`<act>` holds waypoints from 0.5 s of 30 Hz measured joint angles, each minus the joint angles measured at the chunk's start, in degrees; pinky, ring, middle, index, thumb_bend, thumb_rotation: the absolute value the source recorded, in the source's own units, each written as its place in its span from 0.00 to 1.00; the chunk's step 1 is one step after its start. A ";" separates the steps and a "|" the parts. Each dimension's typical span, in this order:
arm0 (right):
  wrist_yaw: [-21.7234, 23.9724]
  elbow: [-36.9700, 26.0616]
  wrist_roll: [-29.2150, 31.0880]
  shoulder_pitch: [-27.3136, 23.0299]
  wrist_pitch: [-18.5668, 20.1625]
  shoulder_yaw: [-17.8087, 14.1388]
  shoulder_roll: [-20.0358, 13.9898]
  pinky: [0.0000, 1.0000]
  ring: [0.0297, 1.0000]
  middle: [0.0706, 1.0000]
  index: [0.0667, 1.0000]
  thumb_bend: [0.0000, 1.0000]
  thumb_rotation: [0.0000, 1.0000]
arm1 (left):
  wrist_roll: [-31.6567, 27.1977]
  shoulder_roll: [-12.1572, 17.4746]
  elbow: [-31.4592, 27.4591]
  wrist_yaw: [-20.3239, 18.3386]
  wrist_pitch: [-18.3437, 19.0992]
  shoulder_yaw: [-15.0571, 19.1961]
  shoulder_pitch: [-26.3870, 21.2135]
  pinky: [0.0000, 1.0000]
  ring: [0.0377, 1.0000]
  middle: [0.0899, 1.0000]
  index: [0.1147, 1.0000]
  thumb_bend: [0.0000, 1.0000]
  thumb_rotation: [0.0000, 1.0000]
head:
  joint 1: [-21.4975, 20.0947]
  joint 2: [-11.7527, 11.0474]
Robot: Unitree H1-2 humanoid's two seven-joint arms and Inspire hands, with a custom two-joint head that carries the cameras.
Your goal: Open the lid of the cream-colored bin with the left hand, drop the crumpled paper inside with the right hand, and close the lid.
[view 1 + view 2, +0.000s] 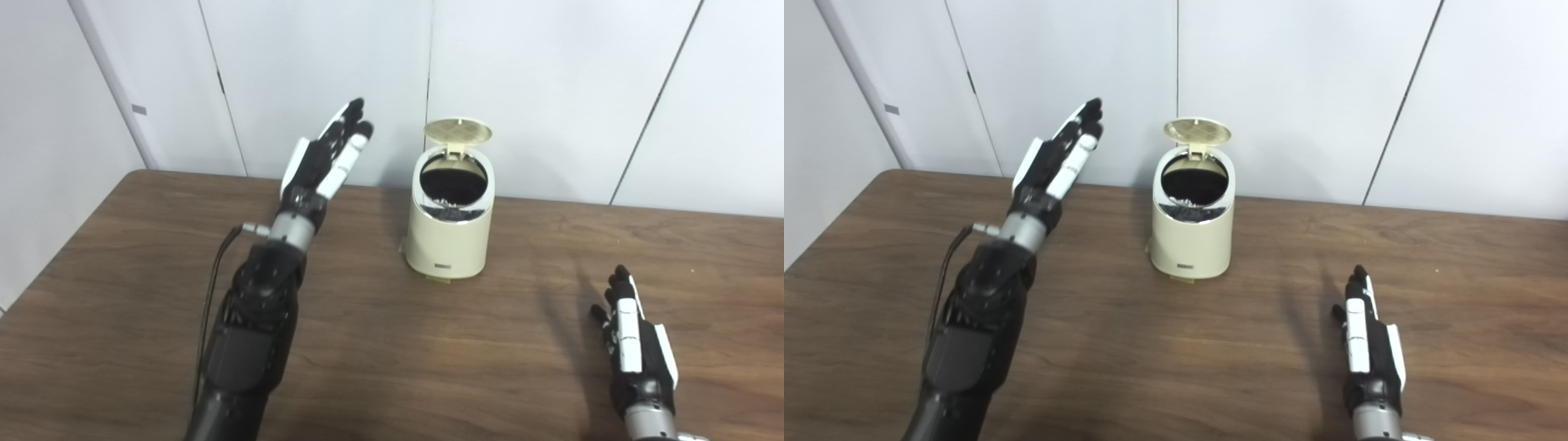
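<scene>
The cream-colored bin (448,245) stands on the brown table near the back wall. Its round lid (458,130) is tipped up at the back, so the dark mouth (454,185) shows. My left hand (327,158) is raised well above the table to the left of the bin, fingers stretched out, holding nothing and apart from the lid. Down at the front right, my right hand (634,340) rests low over the table, fingers straight and empty. No crumpled paper shows on the table; the inside of the bin is too dark to read.
The wooden table (392,343) runs wall to wall in view, with white panel walls (551,73) right behind the bin. A black cable (211,288) hangs along my left forearm.
</scene>
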 measured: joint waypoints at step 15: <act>-0.85 0.00 -2.24 0.13 0.18 1.74 0.06 1.00 0.98 1.00 1.00 0.56 1.00 | 14.85 4.38 5.98 -4.65 1.80 -11.11 -10.29 0.90 0.97 0.96 0.86 0.62 0.83 | -3.60 0.09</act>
